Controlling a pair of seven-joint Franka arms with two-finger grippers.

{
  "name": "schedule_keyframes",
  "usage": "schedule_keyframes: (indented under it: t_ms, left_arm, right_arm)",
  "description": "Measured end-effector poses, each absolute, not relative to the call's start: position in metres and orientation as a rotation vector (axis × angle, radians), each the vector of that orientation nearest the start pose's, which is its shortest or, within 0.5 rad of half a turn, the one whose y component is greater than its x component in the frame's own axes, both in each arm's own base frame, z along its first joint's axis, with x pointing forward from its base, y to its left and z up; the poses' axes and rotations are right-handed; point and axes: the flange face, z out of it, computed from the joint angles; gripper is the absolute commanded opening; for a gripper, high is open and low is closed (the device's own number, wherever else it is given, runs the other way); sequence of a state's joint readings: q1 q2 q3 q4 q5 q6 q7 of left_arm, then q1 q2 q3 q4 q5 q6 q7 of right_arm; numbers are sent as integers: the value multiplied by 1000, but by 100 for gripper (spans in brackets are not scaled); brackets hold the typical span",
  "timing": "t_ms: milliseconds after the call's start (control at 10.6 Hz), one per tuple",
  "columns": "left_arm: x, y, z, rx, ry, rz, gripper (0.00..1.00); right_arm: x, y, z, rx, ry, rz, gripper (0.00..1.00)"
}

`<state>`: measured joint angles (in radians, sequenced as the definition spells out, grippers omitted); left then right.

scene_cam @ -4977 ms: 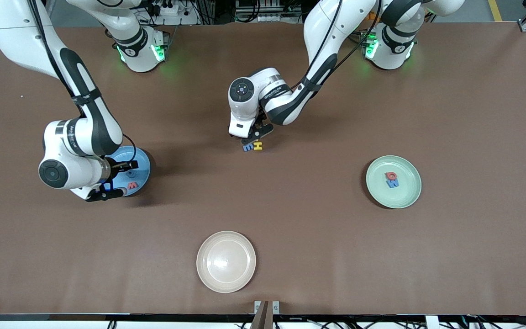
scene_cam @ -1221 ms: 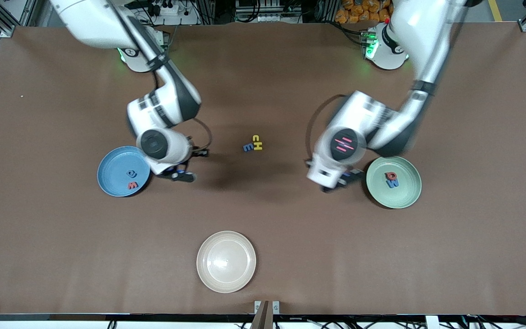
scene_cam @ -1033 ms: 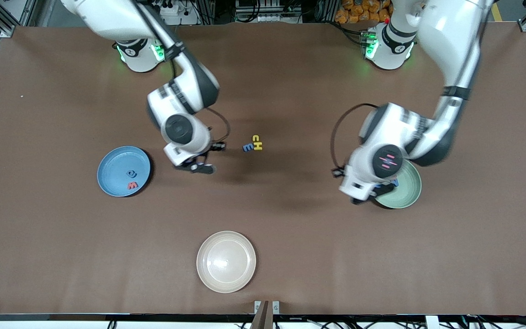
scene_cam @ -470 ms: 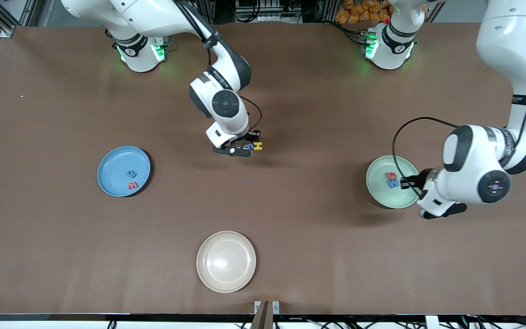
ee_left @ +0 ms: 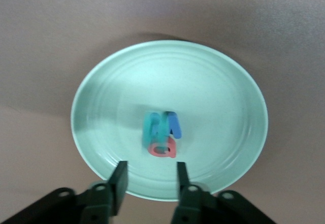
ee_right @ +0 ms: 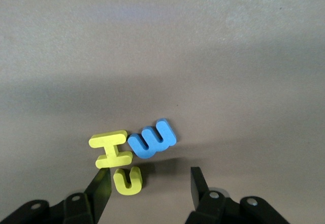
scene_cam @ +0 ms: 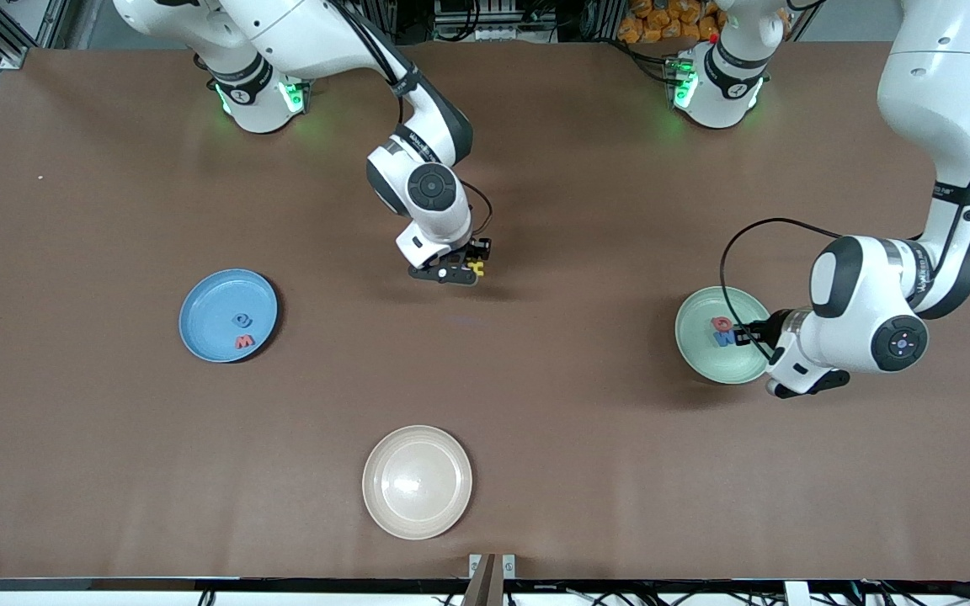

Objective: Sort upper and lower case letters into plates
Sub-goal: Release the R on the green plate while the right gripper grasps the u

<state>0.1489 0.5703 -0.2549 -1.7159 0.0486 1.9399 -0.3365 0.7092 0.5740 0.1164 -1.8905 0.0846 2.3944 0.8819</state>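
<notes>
Three letters lie together at mid-table: a yellow H (ee_right: 109, 149), a blue letter (ee_right: 152, 138) and a small yellow curved letter (ee_right: 127, 180). My right gripper (ee_right: 147, 186) hangs low over them, open, the curved letter just inside one finger. A teal letter is falling toward the mint green plate (ee_left: 203, 82), which holds a blue letter (ee_left: 171, 124) and a red letter (ee_left: 162, 150). My left gripper (ee_left: 151, 186) is open and empty over that plate's edge. The light blue plate (scene_cam: 207, 295) holds a blue letter (scene_cam: 242, 320) and a red letter (scene_cam: 243, 342).
A beige plate (scene_cam: 417, 481) with nothing in it sits near the table edge closest to the front camera. The mint green plate (scene_cam: 716, 364) lies toward the left arm's end, the blue plate toward the right arm's end.
My right gripper swung from over the blue plate to over the mid-table letters. My left gripper crossed to the mint green plate and opened; a teal letter is now falling there.
</notes>
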Motion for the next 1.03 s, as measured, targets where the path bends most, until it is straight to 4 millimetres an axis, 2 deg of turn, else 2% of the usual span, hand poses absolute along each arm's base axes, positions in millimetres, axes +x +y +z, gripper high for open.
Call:
schedule_keyframes:
  t_ms: [657, 845, 1033]
  left_arm:
    - [630, -54, 244, -3100, -350, 538, 100]
    - [630, -55, 244, -3101, -349, 538, 100]
    - [630, -55, 244, -3101, -348, 538, 100]
  right_arm:
    - [406, 476, 180, -3131, 98, 149, 64]
    - [404, 477, 175, -3138, 87, 145, 57]
    - [405, 478, 177, -3133, 87, 136, 46]
